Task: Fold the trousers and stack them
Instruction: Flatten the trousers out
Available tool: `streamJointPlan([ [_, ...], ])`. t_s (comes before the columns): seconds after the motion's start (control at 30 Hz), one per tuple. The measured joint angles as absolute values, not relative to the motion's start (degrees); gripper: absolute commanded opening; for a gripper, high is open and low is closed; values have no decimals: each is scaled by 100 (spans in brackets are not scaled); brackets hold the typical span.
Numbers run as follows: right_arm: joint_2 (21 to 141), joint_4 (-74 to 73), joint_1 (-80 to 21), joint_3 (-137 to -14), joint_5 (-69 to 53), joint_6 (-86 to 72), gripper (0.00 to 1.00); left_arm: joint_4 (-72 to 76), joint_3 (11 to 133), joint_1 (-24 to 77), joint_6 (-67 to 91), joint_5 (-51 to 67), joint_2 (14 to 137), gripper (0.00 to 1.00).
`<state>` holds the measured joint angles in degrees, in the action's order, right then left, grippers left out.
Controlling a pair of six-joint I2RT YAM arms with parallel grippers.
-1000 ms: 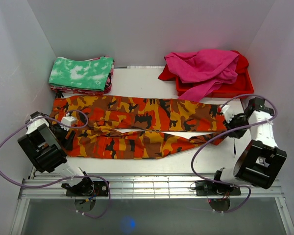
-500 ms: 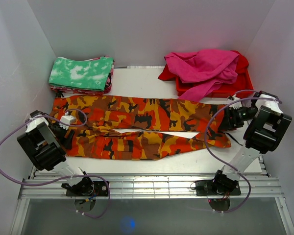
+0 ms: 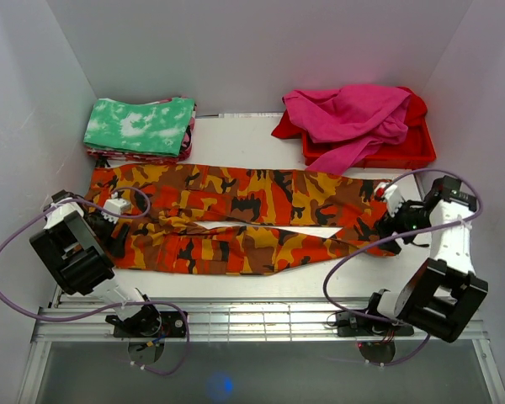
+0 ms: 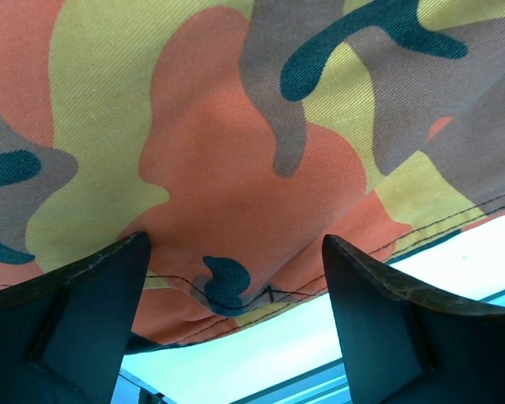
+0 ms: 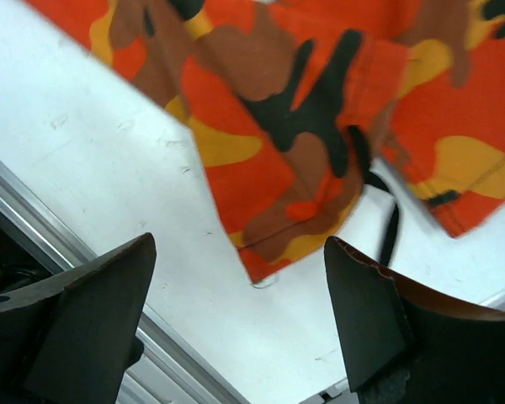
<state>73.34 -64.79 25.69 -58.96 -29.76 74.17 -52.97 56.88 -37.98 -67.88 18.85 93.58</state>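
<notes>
1. Right claw [image 5: 237,242] hangs released, jaws wide over an end corner of the trousers [image 3: 236,210], gripping nothing.
2. Since a second ago, that near end has slid rightward and now lies flatter on the table [image 3: 353,273].
3. My left claw [image 4: 236,240] has not moved; it sits unclenched astride the opposite edge.
4. With the trousers stretched full length across the table, I judge folding can begin.
</notes>
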Motion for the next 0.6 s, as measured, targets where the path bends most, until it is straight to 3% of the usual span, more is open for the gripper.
streamJointPlan([
  [0.23,6563,-5542,1833,-4182,-2132,7964,87,-5398,5728,-3785,-6685,1916,9356,98],
  [0.33,6532,-4939,1544,-3813,-1839,7953,80,-5408,5728,-3765,-6643,1955,9306,98],
  [0.43,6678,-4357,1406,-3693,-1592,7861,61,-5428,5710,-3752,-6613,2014,9174,98],
  [0.47,6759,-4187,1387,-3693,-1527,7839,48,-5439,5704,-3739,-6593,2029,9126,98],
  [0.53,6869,-3883,1374,-3693,-1411,7808,34,-5450,5697,-3712,-6567,2067,9050,98],
  [0.57,6884,-3774,1374,-3693,-1356,7789,15,-5450,5695,-3695,-6547,2086,9021,97],
  [0.6,6884,-3688,1374,-3695,-1319,7822,8,-5450,5688,-3684,-6528,2106,9000,95],
])
